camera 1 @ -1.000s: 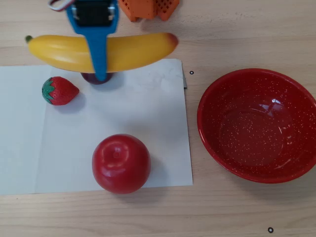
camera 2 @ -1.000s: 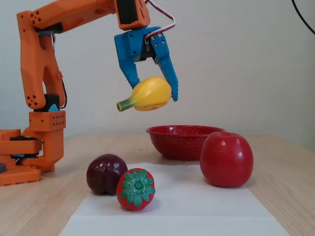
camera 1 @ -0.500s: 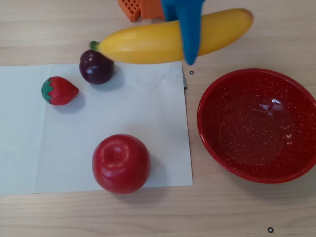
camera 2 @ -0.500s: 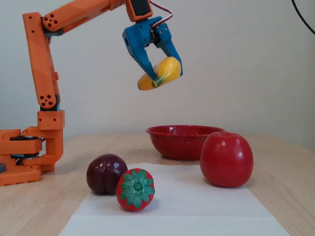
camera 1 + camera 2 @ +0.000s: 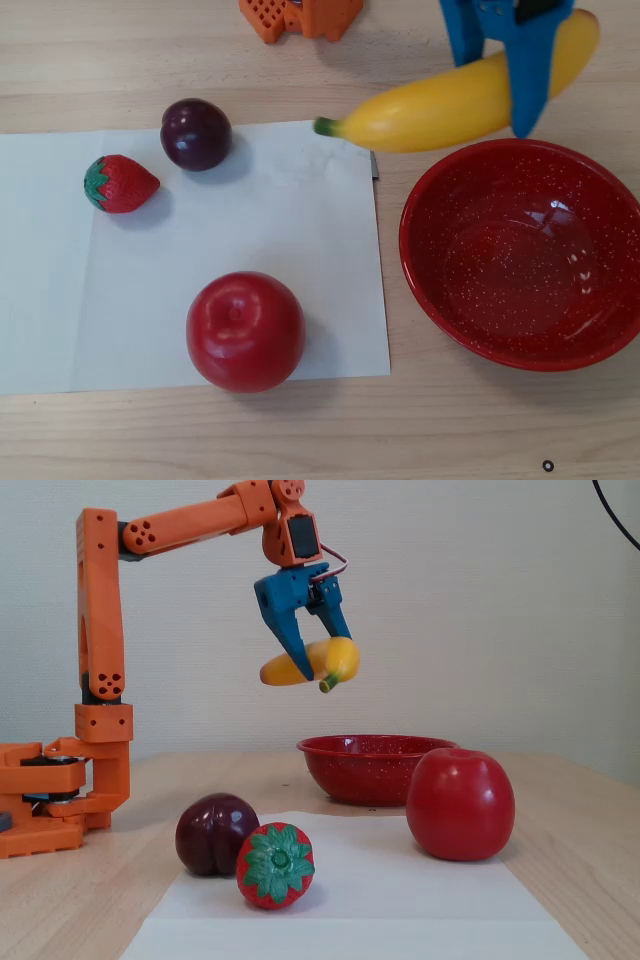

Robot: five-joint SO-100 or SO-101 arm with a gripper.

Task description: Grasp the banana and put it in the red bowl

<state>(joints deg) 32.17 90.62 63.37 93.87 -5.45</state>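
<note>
Resting on a pale wooden table [image 5: 560,810] before a plain light wall were one white paper sheet [image 5: 250,250], one apple [image 5: 245,331], one plum [image 5: 196,134], one strawberry [image 5: 120,184] and one red bowl [image 5: 525,255]. One banana [image 5: 335,660] was held aloft, clamped in the blue gripper [image 5: 310,665], seen in the overhead view just beyond the bowl's rim.

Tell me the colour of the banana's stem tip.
Dark green, clearest in the overhead view on the banana.

The wooden table [image 5: 200,50] carries a white paper sheet [image 5: 300,250], the red bowl [image 5: 430,290] beside it, and the orange arm base [image 5: 50,810]. On the sheet stand an apple [image 5: 245,330], a plum [image 5: 196,133] and a strawberry [image 5: 120,184]
</note>
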